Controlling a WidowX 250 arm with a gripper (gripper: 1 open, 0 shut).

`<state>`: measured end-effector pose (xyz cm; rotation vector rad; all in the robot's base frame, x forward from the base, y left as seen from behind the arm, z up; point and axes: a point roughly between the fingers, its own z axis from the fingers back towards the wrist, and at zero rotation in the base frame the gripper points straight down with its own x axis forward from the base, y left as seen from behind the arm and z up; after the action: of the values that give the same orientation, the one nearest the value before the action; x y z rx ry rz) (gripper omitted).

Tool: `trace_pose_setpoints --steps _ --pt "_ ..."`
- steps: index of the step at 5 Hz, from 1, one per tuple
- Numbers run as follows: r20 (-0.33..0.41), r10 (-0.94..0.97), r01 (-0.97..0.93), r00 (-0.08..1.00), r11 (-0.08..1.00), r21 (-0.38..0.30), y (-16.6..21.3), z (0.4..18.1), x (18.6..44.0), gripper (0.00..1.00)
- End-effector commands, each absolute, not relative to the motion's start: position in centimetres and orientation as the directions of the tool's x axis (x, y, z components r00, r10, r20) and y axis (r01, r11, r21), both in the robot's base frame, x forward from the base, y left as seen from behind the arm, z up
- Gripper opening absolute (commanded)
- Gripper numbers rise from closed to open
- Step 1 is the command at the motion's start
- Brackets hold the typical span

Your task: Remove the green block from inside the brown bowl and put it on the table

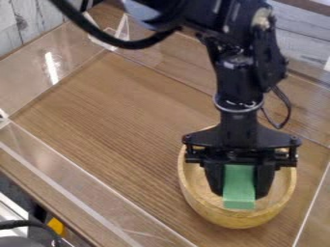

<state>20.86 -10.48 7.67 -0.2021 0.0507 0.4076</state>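
- Gripper (238, 181), lower R of frame, black, pointing down over bowl. Jaws part open, approx. block's width, closed on green block (238, 186); one finger each side.
- Green block: bright green, betw. fingertips, long side running up/down the frame. Upper end partly hidden by gripper, lower end sticks out toward bottom of frame. Within bowl outline as seen from cam; can't tell if underside touches bowl floor.
- Brown bowl (194, 200): lt tan wood, round, smooth thick rim, lower R of frame, upright on table. Far rim partly hidden behind gripper.
- Arm (206, 14): black, comes in from top of frame, down to gripper. Dark cable loops out R side of wrist; another thick one runs off toward upper L.
- Table (116, 116): med. brown wood grain, plank lines running diag., L & centre of frame, continues R of arm.
- Clear acrylic wall (65, 178) along table edge, lower L; more clear plastic, upper L.
- Lower L corner, beyond wall: black round part w/ cabling, bit of yellow next to it.
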Motion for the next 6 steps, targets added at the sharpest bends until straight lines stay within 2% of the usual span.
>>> trace_pose_setpoints --steps 1,2,4,6 --pt "-0.060 0.411 -0.414 0.910 0.883 -0.220 -9.9 9.2 21.0 0.00" --pt "-0.056 0.433 -0.434 0.900 0.872 -0.227 -9.2 9.8 20.8 0.00" --pt "-0.048 0.511 -0.506 0.858 0.827 -0.247 -8.0 13.1 19.6 0.00" --pt "-0.037 0.460 -0.455 0.887 0.858 -0.240 -6.4 14.4 18.9 0.00"
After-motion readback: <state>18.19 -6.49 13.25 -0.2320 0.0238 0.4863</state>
